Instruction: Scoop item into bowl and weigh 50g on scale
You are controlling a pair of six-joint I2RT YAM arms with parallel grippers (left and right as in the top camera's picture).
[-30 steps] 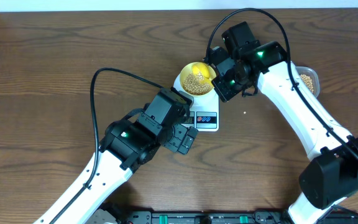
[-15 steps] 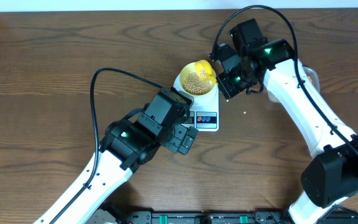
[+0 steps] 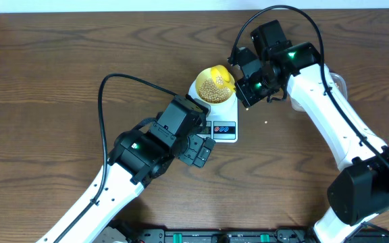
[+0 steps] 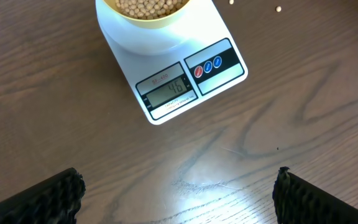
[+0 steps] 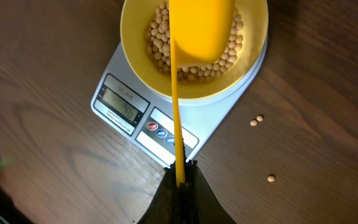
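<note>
The left gripper [image 4: 179, 202] hangs low over the bare table [image 3: 53, 101] with its jaws spread wide. Nothing lies between them. In the left wrist view its two black fingertips [image 4: 48, 198] stand at the bottom corners, and the scale [image 4: 185, 78] lies ahead of them and apart from them, its front facing the gripper. The display shows what reads as 46, with a red and two blue buttons just to its right.

The bowl [image 3: 215, 86] sits on the scale's top, and the beans [image 5: 194, 65] fill its bottom in a heap. A yellow scoop [image 5: 201, 25] hangs over the bowl's far side. Its thin handle runs down across the scale's front into the right gripper [image 5: 180, 180], whose jaws are clamped tight on the handle's end, off the scale's front edge.

Three stray beans [image 5: 257, 120] lie on the wood to the right of the scale. Farther right, the rim of a clear tub [image 3: 342, 82] just shows behind the right arm.

The table is dark brown wood grain. A pale wall [image 3: 113, 5] runs along its far edge, and black cables [image 3: 101, 101] loop over both arms.
</note>
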